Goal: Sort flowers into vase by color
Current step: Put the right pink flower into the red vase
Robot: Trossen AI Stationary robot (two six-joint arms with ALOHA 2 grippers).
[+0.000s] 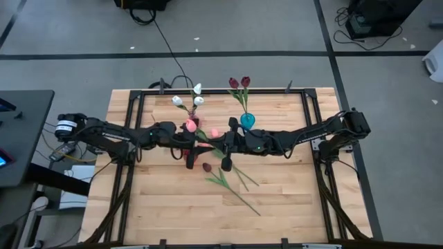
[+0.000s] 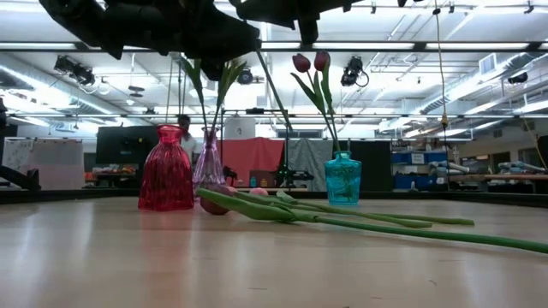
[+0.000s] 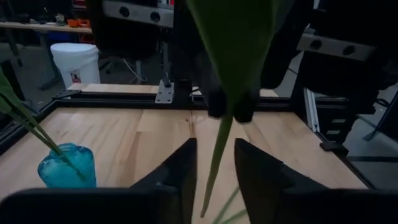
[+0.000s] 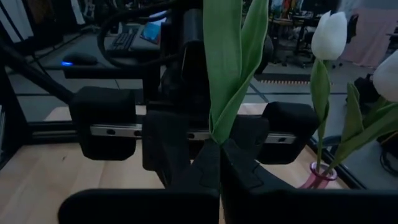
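Observation:
My right gripper (image 4: 214, 163) (image 1: 220, 144) is shut on a green tulip stem (image 3: 217, 143) above the table's middle. My left gripper (image 3: 214, 171) (image 1: 197, 140) faces it, open, one finger on either side of that stem and clear of it. The flower's head is in neither wrist view. Pink heads (image 1: 214, 132) (image 1: 190, 126) show close to the grippers. White tulips (image 1: 187, 104) stand in a purple vase (image 2: 208, 167). Two maroon tulips (image 2: 310, 62) stand in the blue vase (image 2: 342, 178). A maroon tulip (image 1: 206, 167) and more stems (image 2: 360, 221) lie flat on the table. My right gripper pinches the stem just below the point where its leaves (image 4: 230, 68) split off (image 4: 214, 138). The fingers lie level, coming from the table's right, across the stem. The flower is lifted clear, leaves up, and the stem hangs down past the fingers.
A red vase (image 2: 165, 180) stands in front of the purple one, near the table's middle. The near half of the wooden table (image 1: 180, 214) holds only the lying stems. Black frame rails (image 1: 131, 138) run along the left and right edges.

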